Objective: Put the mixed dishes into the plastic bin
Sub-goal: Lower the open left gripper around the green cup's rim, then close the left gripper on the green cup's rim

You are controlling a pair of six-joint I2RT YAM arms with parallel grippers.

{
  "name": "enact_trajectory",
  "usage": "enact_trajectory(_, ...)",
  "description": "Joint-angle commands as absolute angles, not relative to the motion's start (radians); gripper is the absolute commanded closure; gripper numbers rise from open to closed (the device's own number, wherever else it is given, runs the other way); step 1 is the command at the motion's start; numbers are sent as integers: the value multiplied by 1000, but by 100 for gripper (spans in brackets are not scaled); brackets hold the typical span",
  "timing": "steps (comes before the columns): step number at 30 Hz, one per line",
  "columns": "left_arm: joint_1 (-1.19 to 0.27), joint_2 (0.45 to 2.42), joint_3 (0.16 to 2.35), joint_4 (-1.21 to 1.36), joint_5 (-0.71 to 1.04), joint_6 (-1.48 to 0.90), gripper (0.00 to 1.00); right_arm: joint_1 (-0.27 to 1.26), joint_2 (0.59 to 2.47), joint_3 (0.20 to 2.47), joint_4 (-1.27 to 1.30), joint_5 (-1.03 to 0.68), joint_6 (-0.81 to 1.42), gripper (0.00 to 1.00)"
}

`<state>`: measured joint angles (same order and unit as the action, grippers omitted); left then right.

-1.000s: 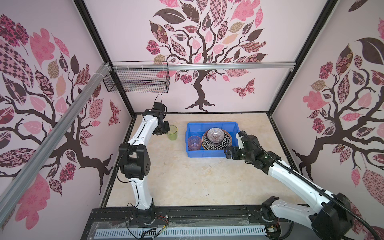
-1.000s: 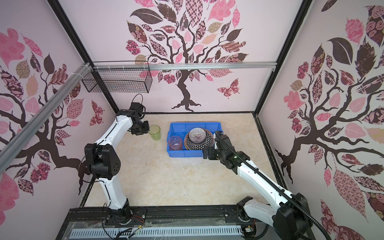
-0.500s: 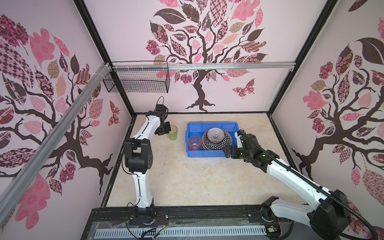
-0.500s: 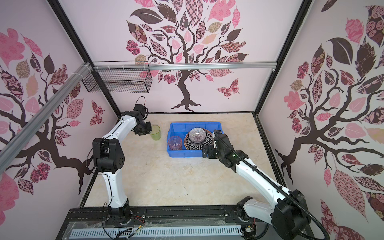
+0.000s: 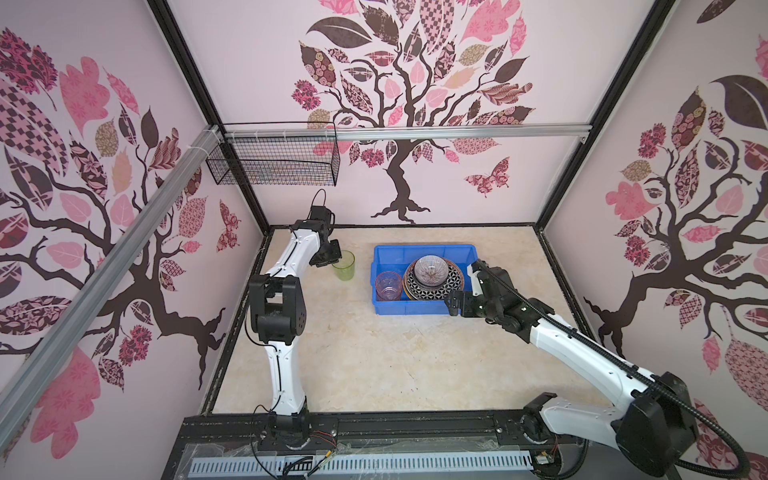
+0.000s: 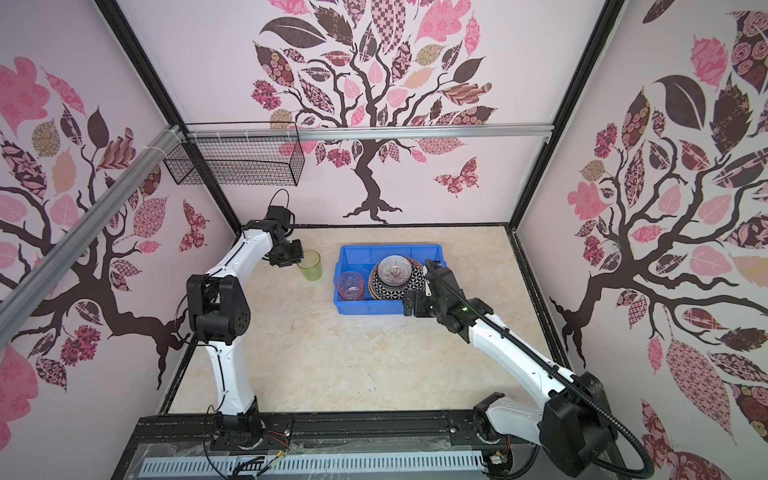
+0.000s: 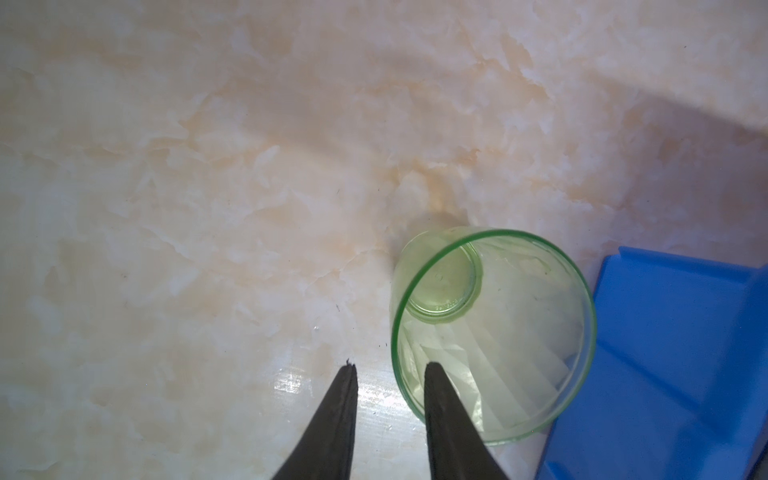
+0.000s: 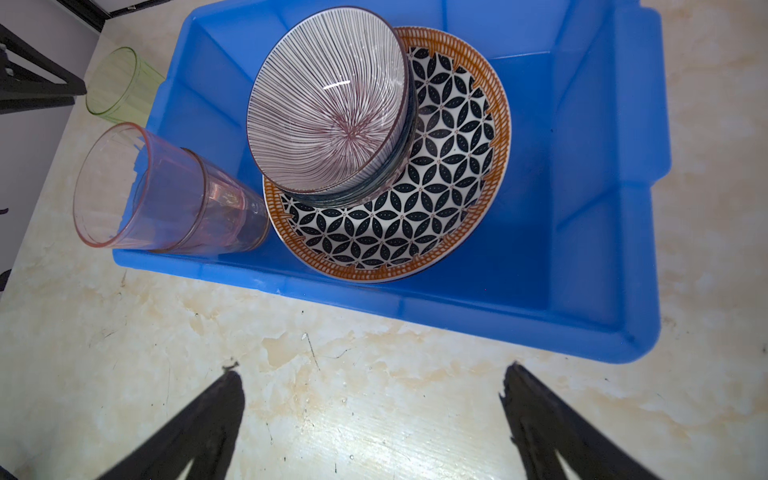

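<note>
translucent green plastic tumbler [image 5: 344, 266] upright on the beige marbled counter [image 5: 374, 353], left of the bright blue rectangular plastic bin [image 5: 424, 248], left claw [image 7: 390, 365] partly open astride the tumbler's rim, not clamped, right claw [image 8: 370, 374] spread wide and empty at the bin's near right corner, striped round bowl [image 5: 431, 270] on a geometric-patterned plate [image 5: 434, 293] beside a translucent pink tumbler [image 5: 388, 286] inside the bin

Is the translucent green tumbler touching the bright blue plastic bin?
Apart. Both top views show a strip of bare tabletop between the green tumbler and the blue bin.
</note>
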<state>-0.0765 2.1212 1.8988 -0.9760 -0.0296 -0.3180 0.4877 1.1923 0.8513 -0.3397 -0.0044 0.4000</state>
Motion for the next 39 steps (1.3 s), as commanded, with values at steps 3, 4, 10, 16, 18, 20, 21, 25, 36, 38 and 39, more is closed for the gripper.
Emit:
enact_trajectory(3, -71, 2171, 1979, -991, -32, -330, 69, 488, 1211, 897, -340, -10, 399, 0)
enact_trajectory(4, -71, 2175, 1978, -990, -32, -331, 69, 487, 1214, 900, -339, -11, 400, 1)
enact_trajectory(10, -71, 2192, 1980, -988, -25, -333, 70, 488, 1231, 905, -331, -17, 400, 0)
enact_trajectory(16, -71, 2213, 1988, -989, -42, -346, 71, 488, 1254, 923, -334, -17, 397, 0)
enact_trajectory(18, -71, 2220, 1989, -986, -42, -349, 73, 488, 1253, 925, -335, -19, 396, 0)
enact_trajectory(20, -71, 2223, 1990, -987, -41, -351, 73, 488, 1252, 924, -333, -17, 394, 0)
enact_trajectory(21, -71, 2225, 1990, -988, -43, -353, 74, 488, 1252, 923, -331, -16, 394, 0)
enact_trajectory(25, -70, 2231, 1991, -992, -44, -356, 79, 488, 1248, 917, -327, -17, 396, 0)
enact_trajectory(36, -70, 2230, 1990, -1002, -37, -355, 88, 488, 1227, 902, -321, -15, 391, 0)
enact_trajectory(38, -71, 2227, 1990, -1007, -37, -348, 89, 488, 1223, 901, -324, -14, 391, 0)
enact_trajectory(39, -71, 2227, 1990, -1010, -40, -346, 90, 488, 1220, 900, -324, -14, 392, 0)
